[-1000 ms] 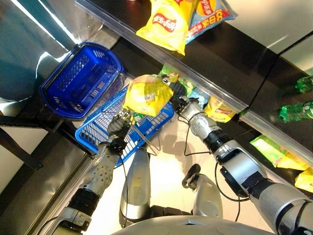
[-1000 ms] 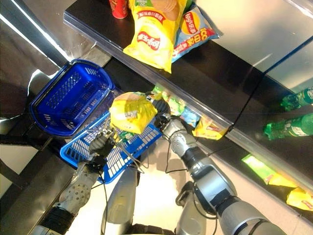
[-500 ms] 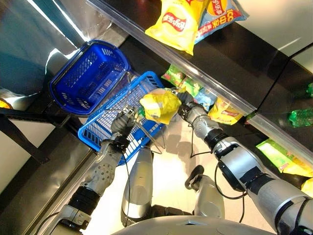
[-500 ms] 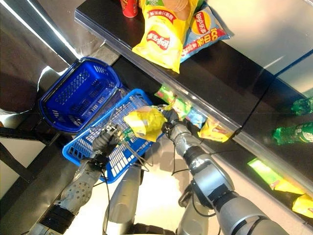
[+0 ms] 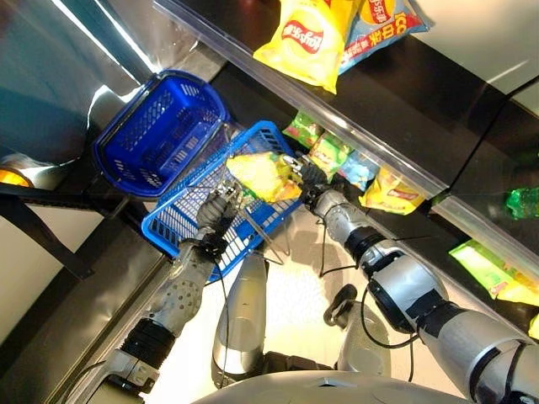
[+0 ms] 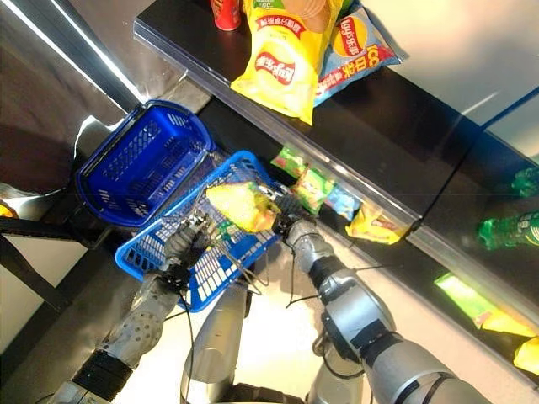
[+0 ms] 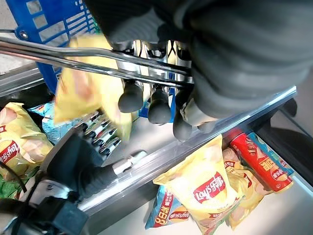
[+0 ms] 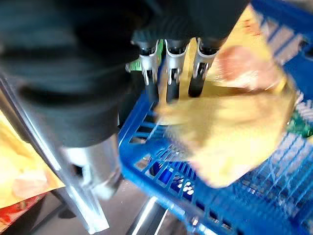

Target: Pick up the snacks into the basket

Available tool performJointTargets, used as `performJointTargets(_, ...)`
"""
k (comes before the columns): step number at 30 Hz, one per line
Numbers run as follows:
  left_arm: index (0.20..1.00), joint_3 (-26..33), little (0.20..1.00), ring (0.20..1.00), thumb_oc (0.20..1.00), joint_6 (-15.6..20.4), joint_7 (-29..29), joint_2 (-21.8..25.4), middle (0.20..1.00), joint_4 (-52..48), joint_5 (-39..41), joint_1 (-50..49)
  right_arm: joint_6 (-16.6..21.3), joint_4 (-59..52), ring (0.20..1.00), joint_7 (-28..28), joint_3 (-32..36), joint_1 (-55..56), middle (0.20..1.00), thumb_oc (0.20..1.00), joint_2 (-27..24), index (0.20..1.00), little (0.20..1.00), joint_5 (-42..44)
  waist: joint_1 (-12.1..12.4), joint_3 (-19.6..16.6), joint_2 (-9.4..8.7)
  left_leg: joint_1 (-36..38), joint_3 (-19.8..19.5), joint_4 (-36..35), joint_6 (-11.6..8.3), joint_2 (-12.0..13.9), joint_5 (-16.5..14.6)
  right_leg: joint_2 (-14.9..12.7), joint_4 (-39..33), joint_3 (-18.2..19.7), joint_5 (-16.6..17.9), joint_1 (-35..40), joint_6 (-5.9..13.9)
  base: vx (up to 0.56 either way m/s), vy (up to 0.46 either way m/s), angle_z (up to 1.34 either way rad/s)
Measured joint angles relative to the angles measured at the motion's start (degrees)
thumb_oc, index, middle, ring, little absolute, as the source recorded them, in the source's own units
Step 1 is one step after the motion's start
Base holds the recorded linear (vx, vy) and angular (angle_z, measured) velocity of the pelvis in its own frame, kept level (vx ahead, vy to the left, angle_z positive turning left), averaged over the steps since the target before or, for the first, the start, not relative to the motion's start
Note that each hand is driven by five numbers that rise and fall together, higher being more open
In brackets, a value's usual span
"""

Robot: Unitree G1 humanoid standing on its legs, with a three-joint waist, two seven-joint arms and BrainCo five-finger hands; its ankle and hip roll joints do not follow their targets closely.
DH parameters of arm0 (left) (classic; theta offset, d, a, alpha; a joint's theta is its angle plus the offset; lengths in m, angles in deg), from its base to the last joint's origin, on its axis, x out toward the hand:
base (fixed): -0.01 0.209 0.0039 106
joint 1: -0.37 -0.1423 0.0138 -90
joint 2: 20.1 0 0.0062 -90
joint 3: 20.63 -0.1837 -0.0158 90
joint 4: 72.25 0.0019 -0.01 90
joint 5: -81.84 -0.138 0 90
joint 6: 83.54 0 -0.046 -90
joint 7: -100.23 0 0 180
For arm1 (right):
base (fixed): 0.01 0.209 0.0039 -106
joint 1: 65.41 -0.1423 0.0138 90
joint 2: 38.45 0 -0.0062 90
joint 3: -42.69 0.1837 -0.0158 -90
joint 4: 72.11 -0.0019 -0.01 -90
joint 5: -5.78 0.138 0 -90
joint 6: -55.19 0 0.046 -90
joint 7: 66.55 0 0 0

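Left hand (image 5: 216,215): fingers curled round the metal handle (image 7: 73,56) of the blue basket (image 5: 181,223), holding it up.
Right hand (image 5: 305,178): fingers opening, letting go of a yellow snack bag (image 5: 263,174), just beside the left hand, above the basket's open top.
Snack bag: dropping from the right hand, over the basket's far end, not lying in it.
Second basket (image 5: 156,130): blue, just beyond the left hand, beside the held one.
Shelf (image 6: 354,181): past the right hand; more snack bags (image 6: 313,187) lie on it.
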Motion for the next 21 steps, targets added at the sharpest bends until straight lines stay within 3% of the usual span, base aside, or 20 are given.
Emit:
performJointTargets(11,0.200,0.04,0.200,0.200,0.200,0.14,-0.25,0.01,0.200,0.00,0.02,0.06,0.43,-6.32,1.000,0.02,-0.86,0.83,1.000,1.000,0.03,1.000,1.000,1.12,-0.33,-0.01,-0.01,-0.54,-0.05,0.43,0.01,0.04,0.00,0.00,0.07,0.03,0.01,-0.47,0.02,0.00,0.000,0.00)
performJointTargets(16,0.200,0.29,0.200,0.200,0.200,0.17,-0.99,-0.03,0.200,0.00,0.01,0.13,1.52,-16.37,1.000,-0.12,-3.55,3.82,1.000,1.000,-1.91,1.000,1.000,0.60,-0.80,-0.03,-0.06,-0.53,0.08,0.76,0.05,0.23,-0.04,0.03,0.34,0.19,0.02,-0.57,0.02,0.00,0.000,0.00)
performJointTargets(21,0.200,1.83,0.200,0.200,0.200,0.15,-1.89,-0.49,0.200,-0.02,0.00,-0.18,2.63,-36.20,1.000,-0.23,-6.42,12.70,1.000,1.000,-7.12,1.000,1.000,-3.36,-1.24,-0.11,-0.34,-0.47,0.72,1.22,0.22,0.48,-0.18,0.04,0.63,0.86,0.16,-0.90,0.11,0.02,0.012,-0.06)
